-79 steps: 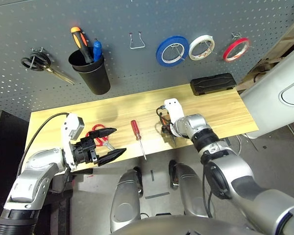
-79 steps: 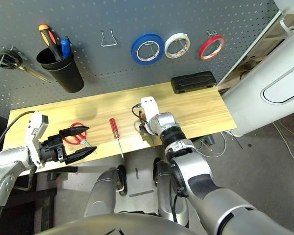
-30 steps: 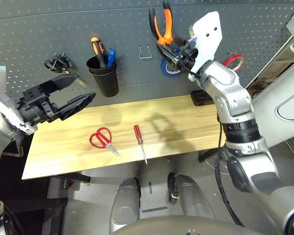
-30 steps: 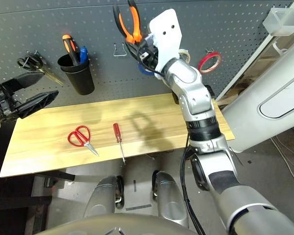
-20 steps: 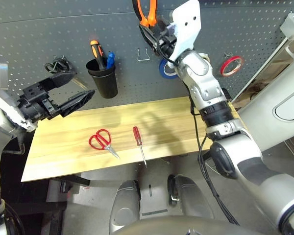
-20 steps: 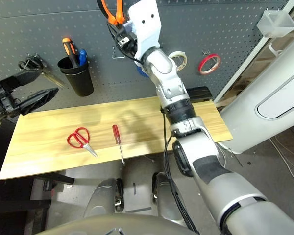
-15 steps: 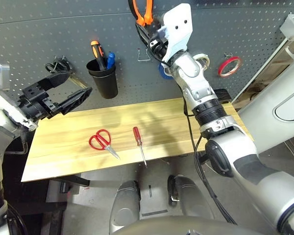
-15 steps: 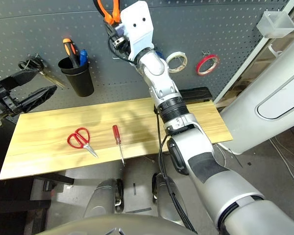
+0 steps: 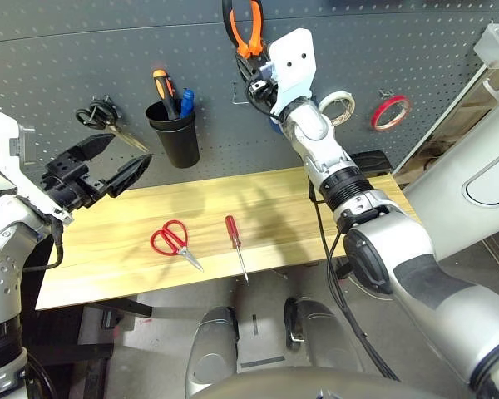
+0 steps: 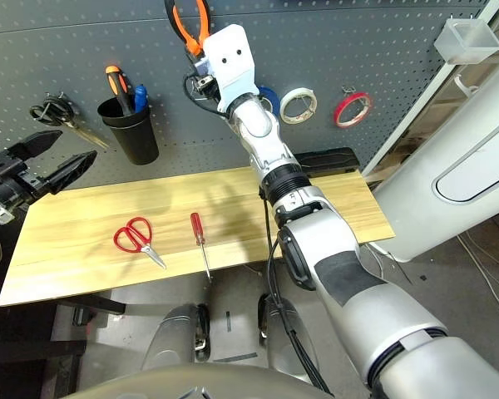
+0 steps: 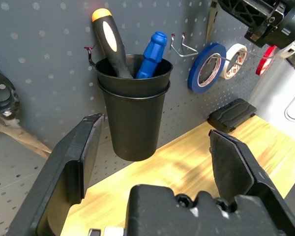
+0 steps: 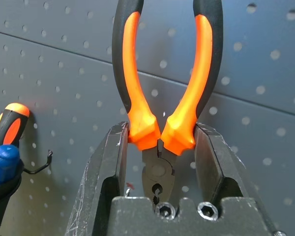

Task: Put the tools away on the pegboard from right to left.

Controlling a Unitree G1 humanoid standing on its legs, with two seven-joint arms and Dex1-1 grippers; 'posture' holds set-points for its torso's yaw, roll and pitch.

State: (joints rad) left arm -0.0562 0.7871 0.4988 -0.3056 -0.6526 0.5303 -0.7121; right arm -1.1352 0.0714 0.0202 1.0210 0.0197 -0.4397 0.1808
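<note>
The right gripper (image 12: 160, 142), clamped on the orange-and-black pliers (image 9: 246, 29), has carried them leftward along the pegboard (image 9: 58, 50) to just above the empty hook (image 9: 237, 93), so hanging comes next, while the left gripper (image 9: 100, 170) waits with jaws apart

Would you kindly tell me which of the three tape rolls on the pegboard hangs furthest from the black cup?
The red tape ring: it hangs at the right end of the row, beyond the white roll and the blue roll.

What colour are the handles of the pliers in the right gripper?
Orange with black outer edges; the pliers show best in the right wrist view, clamped in the right gripper.
</note>
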